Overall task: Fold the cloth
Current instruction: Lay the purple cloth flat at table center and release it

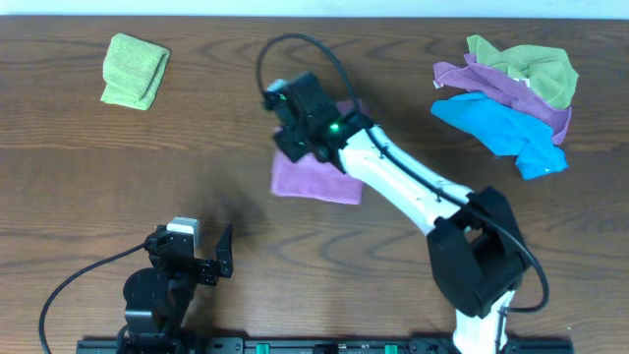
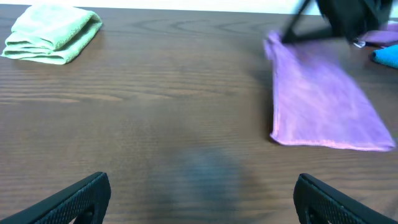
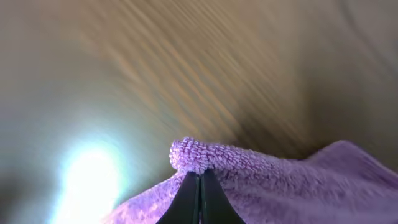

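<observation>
A purple cloth (image 1: 316,177) lies folded on the wood table at the centre. It also shows in the left wrist view (image 2: 323,99) and fills the bottom of the right wrist view (image 3: 298,186). My right gripper (image 1: 293,126) is shut on the cloth's far left corner (image 3: 199,175) and holds that corner well off the table. My left gripper (image 1: 201,248) is open and empty near the front left; its fingers (image 2: 202,199) frame bare table, well short of the cloth.
A folded green cloth (image 1: 135,70) lies at the back left and shows in the left wrist view (image 2: 53,32). A heap of green, purple and blue cloths (image 1: 511,93) lies at the back right. The right arm (image 1: 413,187) crosses the table's centre.
</observation>
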Robot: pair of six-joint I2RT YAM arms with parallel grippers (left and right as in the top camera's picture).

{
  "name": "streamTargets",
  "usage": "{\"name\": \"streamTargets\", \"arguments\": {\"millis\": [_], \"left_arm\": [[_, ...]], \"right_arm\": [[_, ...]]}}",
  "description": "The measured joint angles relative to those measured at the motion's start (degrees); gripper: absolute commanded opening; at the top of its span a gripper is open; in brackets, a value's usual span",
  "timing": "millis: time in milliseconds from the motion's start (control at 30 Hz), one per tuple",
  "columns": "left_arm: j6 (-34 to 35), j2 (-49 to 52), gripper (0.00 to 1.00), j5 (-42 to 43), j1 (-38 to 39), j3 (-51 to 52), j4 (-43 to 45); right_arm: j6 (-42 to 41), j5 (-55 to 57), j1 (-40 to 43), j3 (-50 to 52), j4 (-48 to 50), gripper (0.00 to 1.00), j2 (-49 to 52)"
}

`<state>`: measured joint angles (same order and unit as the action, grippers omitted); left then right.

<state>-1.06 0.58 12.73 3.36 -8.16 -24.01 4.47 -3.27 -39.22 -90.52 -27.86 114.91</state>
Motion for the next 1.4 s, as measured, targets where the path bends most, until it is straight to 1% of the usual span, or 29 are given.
{"name": "streamTargets", "arguments": {"millis": [33,67,100,133,267,400,500,533,567,600,733,800,933,967,1000,1033,1267,1400], "left_arm": [[0.0,0.0,0.95,0.0,0.0,0.0,0.0],[0.0,0.0,0.95,0.0,0.0,0.0,0.0],[0.0,0.0,0.95,0.0,0.0,0.0,0.0],[0.0,0.0,0.95,0.0,0.0,0.0,0.0],[0.0,0.0,0.95,0.0,0.0,0.0,0.0],[0.0,0.0,0.95,0.0,0.0,0.0,0.0],[0.0,0.0,0.95,0.0,0.0,0.0,0.0],[0.0,0.0,0.95,0.0,0.0,0.0,0.0],[0.0,0.0,0.95,0.0,0.0,0.0,0.0],[0.0,0.0,0.95,0.0,0.0,0.0,0.0],[0.0,0.0,0.95,0.0,0.0,0.0,0.0],[0.0,0.0,0.95,0.0,0.0,0.0,0.0],[0.0,0.0,0.95,0.0,0.0,0.0,0.0],[0.0,0.0,0.95,0.0,0.0,0.0,0.0],[0.0,0.0,0.95,0.0,0.0,0.0,0.0],[0.0,0.0,0.96,0.0,0.0,0.0,0.0],[0.0,0.0,0.95,0.0,0.0,0.0,0.0],[0.0,0.0,0.95,0.0,0.0,0.0,0.0]], "right_arm": [[0.8,-1.8,-1.1,-1.3,0.1,0.57,0.0],[1.9,-3.1,-2.0,-2.2,0.1,0.77,0.0],[3.0,-4.1,-3.0,-2.7,0.0,0.91,0.0],[3.7,-4.7,-3.7,-2.8,-0.4,0.99,0.0],[4.9,-5.8,-3.3,-2.8,-6.4,0.98,0.0],[3.9,-5.7,1.3,-2.8,-13.3,0.89,0.0],[2.6,-6.4,6.6,-2.8,-16.9,0.79,0.0],[2.5,-6.8,7.9,-2.7,-17.1,0.79,0.0],[2.5,-7.1,8.8,-2.6,-16.8,0.84,0.0],[2.6,-7.3,9.1,-2.2,-15.9,0.84,0.0],[2.7,-7.5,8.3,0.4,-13.0,0.82,0.2],[2.6,-7.5,7.9,1.6,-13.0,0.79,1.0],[1.8,-10.2,7.7,2.6,-13.1,0.66,3.9],[1.9,-11.8,7.6,2.9,-13.2,0.67,4.3],[2.1,-13.9,6.6,3.0,-13.2,0.72,4.4],[2.5,-14.3,5.4,3.0,-13.2,0.73,4.4],[4.8,-11.1,-6.5,3.0,-11.3,0.77,4.4],[5.0,-8.0,-8.1,3.0,-10.4,0.77,4.4]]}}
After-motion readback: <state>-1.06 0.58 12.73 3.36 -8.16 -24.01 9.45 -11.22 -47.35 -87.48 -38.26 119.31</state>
